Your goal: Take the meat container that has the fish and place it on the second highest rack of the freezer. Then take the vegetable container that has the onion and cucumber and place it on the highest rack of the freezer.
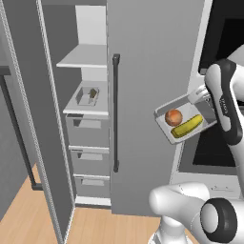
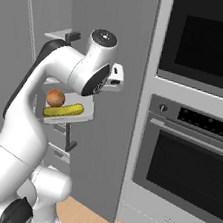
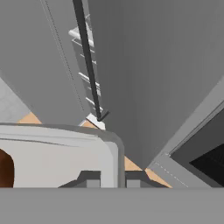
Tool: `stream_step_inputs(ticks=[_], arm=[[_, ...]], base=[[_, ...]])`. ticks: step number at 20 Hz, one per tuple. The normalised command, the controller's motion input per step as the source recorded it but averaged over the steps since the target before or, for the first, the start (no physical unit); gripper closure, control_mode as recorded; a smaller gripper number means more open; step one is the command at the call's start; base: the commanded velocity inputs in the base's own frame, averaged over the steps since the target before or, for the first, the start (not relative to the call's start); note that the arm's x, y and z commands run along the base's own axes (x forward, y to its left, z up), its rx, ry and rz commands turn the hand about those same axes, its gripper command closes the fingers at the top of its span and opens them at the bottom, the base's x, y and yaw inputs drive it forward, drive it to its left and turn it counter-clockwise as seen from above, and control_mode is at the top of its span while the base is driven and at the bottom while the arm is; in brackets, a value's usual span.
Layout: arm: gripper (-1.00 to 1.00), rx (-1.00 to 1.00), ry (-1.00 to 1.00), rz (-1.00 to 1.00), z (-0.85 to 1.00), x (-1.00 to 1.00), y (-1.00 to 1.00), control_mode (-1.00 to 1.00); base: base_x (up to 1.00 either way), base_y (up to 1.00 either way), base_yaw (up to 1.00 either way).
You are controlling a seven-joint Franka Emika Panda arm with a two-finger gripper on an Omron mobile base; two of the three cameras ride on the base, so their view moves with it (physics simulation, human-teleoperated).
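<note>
Grey vegetable container (image 1: 187,120), rim pinched in claw (image 3: 113,178), beside freezer (image 1: 143,95)

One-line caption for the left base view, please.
Hand carries the vegetable container with onion and cucumber toward the open freezer; meat container already shelved.

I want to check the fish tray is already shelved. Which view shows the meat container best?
The left base view: the meat container sits on a white shelf inside the open freezer, the dark fish in it. In the right base view the arm blocks that shelf. The hand view looks down the freezer's door and handle.
</note>
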Motion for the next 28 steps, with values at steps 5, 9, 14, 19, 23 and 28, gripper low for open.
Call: stream_step_inputs(ticks=[5, 9, 14, 19, 23, 28], arm=[[1.0, 0.0, 0.0, 0.0, 0.0, 0.0, 0.0, 1.0], [1.0, 0.0, 0.0, 0.0, 0.0, 0.0, 0.0, 1.0], [1.0, 0.0, 0.0, 0.0, 0.0, 0.0, 0.0, 1.0], [1.0, 0.0, 0.0, 0.0, 0.0, 0.0, 0.0, 1.0], [1.0, 0.0, 0.0, 0.0, 0.0, 0.0, 0.0, 1.0], [1.0, 0.0, 0.0, 0.0, 0.0, 0.0, 0.0, 1.0]], base=[[0.25, 0.9, -0.19], [0.17, 0.67, -0.17], [0.19, 0.51, -0.13], [0.56, 0.39, -0.17], [0.38, 0.24, -0.18], [0.06, 0.16, -0.17]])
